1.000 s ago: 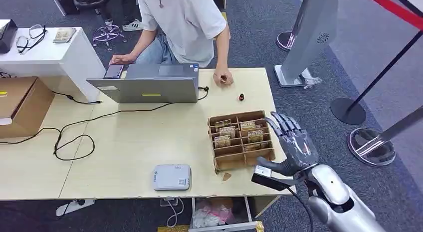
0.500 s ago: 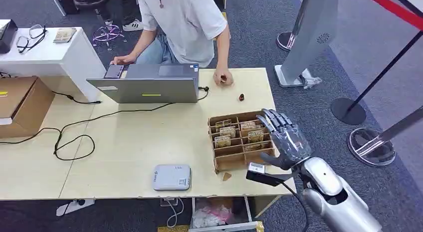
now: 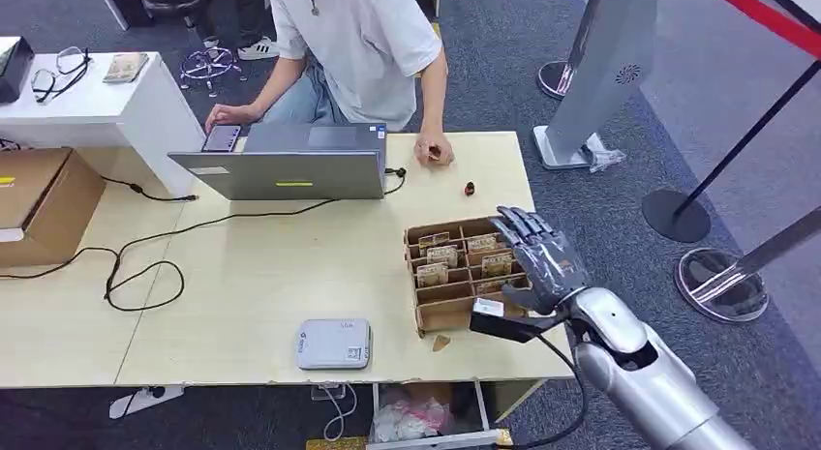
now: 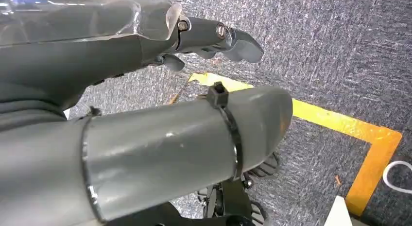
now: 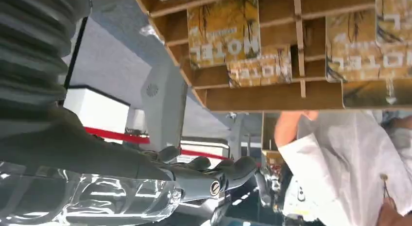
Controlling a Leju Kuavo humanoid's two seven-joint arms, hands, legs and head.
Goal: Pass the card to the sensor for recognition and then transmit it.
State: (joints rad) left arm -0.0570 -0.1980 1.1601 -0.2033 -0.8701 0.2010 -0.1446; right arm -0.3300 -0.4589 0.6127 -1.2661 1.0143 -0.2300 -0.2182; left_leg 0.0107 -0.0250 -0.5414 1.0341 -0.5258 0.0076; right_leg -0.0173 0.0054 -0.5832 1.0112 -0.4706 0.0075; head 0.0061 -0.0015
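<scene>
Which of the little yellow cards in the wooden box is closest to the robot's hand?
The card in the right column of the wooden box, right beside the right hand. The other cards sit farther left, away from the fingers.

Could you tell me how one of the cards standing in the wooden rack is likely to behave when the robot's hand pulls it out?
The cards look thin and flat, so probably light and fairly stiff. Their printed faces look glossy in the right wrist view, so perhaps slippery. The rack looks like thin board; it might shift if the right hand, open above it, drags a card sideways.
</scene>
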